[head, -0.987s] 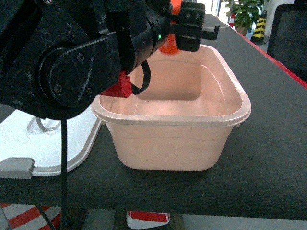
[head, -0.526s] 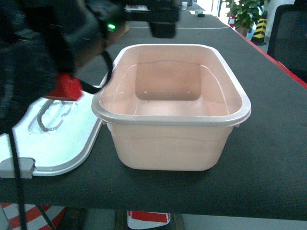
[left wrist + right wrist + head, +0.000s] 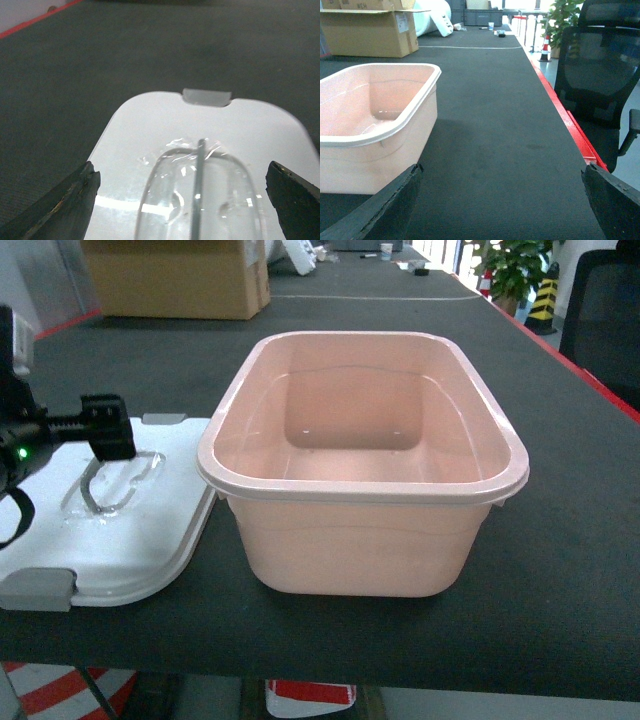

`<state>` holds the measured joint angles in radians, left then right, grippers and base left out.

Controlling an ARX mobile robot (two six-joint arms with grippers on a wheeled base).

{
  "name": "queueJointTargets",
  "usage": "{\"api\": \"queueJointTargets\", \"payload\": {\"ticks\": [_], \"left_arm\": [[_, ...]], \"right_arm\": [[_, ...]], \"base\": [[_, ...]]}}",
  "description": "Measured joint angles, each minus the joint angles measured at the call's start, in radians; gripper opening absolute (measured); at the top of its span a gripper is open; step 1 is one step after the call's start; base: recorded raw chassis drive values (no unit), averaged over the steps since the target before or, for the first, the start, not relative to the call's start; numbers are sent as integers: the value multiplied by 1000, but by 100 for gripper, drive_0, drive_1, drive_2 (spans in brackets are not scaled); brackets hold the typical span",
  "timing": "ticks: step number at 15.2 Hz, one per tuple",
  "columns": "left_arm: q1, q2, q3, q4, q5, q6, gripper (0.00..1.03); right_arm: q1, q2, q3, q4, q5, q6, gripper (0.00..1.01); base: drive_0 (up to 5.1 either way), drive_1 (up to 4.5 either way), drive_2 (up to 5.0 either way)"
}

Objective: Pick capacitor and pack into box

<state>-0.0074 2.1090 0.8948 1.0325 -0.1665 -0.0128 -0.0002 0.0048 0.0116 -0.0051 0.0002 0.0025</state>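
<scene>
The pale pink rectangular plastic tub (image 3: pixel 365 465) sits open mid-counter, and we see no capacitor inside it. A second ago our left arm reached over its far rim; now the left tool (image 3: pixel 182 200) has swung away and hovers spread wide and empty above the white lid with its thin grey handle (image 3: pixel 200 165). The right tool (image 3: pixel 502 205) also gapes empty beside the tub. We judge another pick comes next.

Glossy pink plastic box (image 3: pixel 365 530) on matt, finely textured table (image 3: pixel 570 570).
</scene>
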Motion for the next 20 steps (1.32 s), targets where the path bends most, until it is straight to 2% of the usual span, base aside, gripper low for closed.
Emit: {"api": "queueJointTargets", "payload": {"ticks": [2, 4, 5, 9, 12, 13, 15, 17, 19, 20], "left_arm": [[14, 143, 79, -34, -6, 6, 98], [10, 175, 104, -79, -6, 11, 98], [8, 175, 117, -76, -19, 14, 91], [5, 175, 121, -66, -24, 28, 43], [2, 171, 110, -56, -17, 55, 7], [0, 167, 107, -60, -23, 62, 2], [1, 137, 82, -64, -24, 65, 2], [-4, 14, 51, -106, -27, 66, 2], [-20, -190, 76, -180, -56, 55, 2], [-46, -285, 131, -254, -85, 43, 2]], "right_arm": [[0, 0, 0, 0, 0, 0, 98], [0, 0, 0, 0, 0, 0, 98], [0, 0, 0, 0, 0, 0, 98], [0, 0, 0, 0, 0, 0, 98], [0, 0, 0, 0, 0, 0, 98], [0, 0, 0, 0, 0, 0, 98], [0, 0, 0, 0, 0, 0, 98], [0, 0, 0, 0, 0, 0, 98], [0, 0, 0, -1, 0, 0, 98], [0, 0, 0, 1, 0, 0, 98]], "base": [[0, 0, 0], [0, 0, 0], [0, 0, 0], [0, 0, 0], [0, 0, 0], [0, 0, 0], [0, 0, 0], [0, 0, 0], [0, 0, 0], [0, 0, 0]]}}
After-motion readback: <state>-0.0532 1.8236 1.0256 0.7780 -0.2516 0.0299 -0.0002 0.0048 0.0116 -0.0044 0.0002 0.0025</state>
